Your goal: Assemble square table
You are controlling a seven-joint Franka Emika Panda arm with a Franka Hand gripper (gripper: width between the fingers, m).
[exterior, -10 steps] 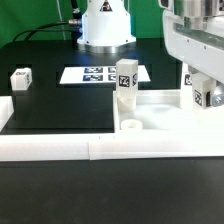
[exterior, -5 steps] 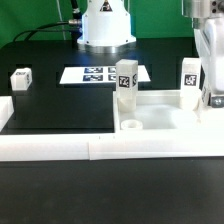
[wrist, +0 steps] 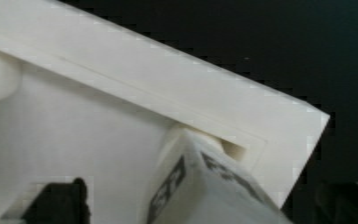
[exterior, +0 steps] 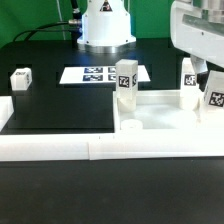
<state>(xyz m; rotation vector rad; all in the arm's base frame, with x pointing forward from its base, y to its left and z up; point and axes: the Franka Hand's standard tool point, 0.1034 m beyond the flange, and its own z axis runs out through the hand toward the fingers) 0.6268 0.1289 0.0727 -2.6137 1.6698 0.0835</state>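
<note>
Exterior view: marker board [exterior: 100, 73] (beyond leg [exterior: 125, 80])

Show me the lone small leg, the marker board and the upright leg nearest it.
Lone leg [exterior: 20, 78]: exterior view, its tagged face.
Marker board [exterior: 90, 74]: exterior view, its middle.
Upright leg [exterior: 125, 82]: exterior view, its tagged side.

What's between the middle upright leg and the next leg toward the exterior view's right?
Nothing: the exterior view shows only bare tabletop slab between the middle leg and that right-hand leg.
</note>
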